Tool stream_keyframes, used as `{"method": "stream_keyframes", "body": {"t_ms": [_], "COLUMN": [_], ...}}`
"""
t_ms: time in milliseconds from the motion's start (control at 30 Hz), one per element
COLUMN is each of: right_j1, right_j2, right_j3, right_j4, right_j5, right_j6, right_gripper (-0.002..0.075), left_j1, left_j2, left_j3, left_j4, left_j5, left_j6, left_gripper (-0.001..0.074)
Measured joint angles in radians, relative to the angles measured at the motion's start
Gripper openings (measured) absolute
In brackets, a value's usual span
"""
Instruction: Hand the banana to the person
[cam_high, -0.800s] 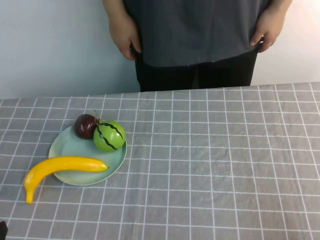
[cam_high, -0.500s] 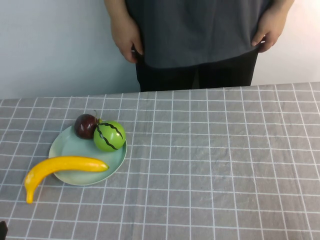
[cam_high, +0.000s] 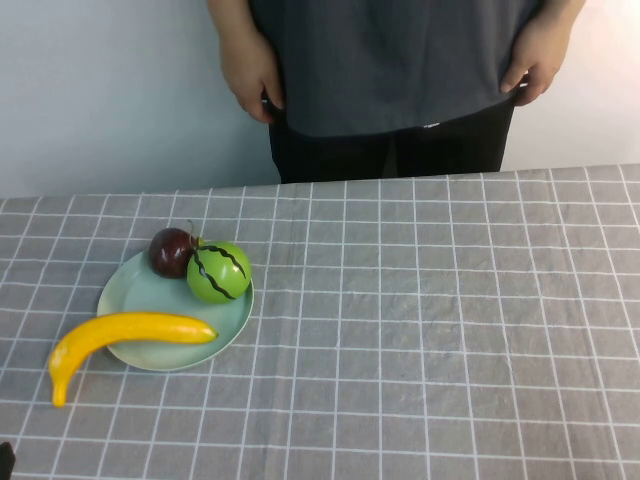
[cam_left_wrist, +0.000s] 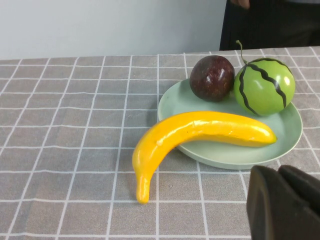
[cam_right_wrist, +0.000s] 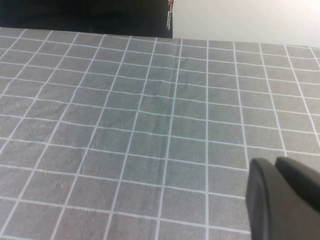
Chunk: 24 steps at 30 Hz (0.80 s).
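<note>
The yellow banana (cam_high: 130, 330) lies half on the pale green plate (cam_high: 150, 292) at the table's left, its tapered tip on the cloth toward the near left edge. It also shows in the left wrist view (cam_left_wrist: 200, 131). The person (cam_high: 390, 70) stands behind the far edge, hands at the hips. My left gripper (cam_left_wrist: 279, 171) is shut and empty, well above the cloth just short of the plate (cam_left_wrist: 292, 131) and apart from the banana. My right gripper (cam_right_wrist: 275, 162) is shut and empty over bare cloth on the right side.
A round green striped fruit (cam_high: 219, 271) and a dark purple fruit (cam_high: 172, 251) sit on the plate's far side. Grey checked cloth (cam_high: 430, 330) covers the table. A pale wall stands behind the person.
</note>
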Motion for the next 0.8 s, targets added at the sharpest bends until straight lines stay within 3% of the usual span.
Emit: {"method": "stream_keyframes", "body": {"t_ms": [367,667,800], "right_j1": [0.0,0.0,0.0], "right_j2": [0.0,0.0,0.0], "right_j3": [0.0,0.0,0.0], "right_j4": [0.0,0.0,0.0], "right_j5": [0.0,0.0,0.0], "right_j6": [0.0,0.0,0.0], "right_gripper": [-0.0006,-0.0006,-0.0006], "left_j1": [0.0,0.0,0.0], "left_j2": [0.0,0.0,0.0], "left_j3": [0.0,0.004,0.004], "left_j4": [-0.041,-0.526,-0.592], "left_j5": [-0.017,-0.166,-0.205], "left_j6": [-0.004,-0.159,-0.164], "left_gripper": [-0.0004,-0.0005,-0.0004]}}
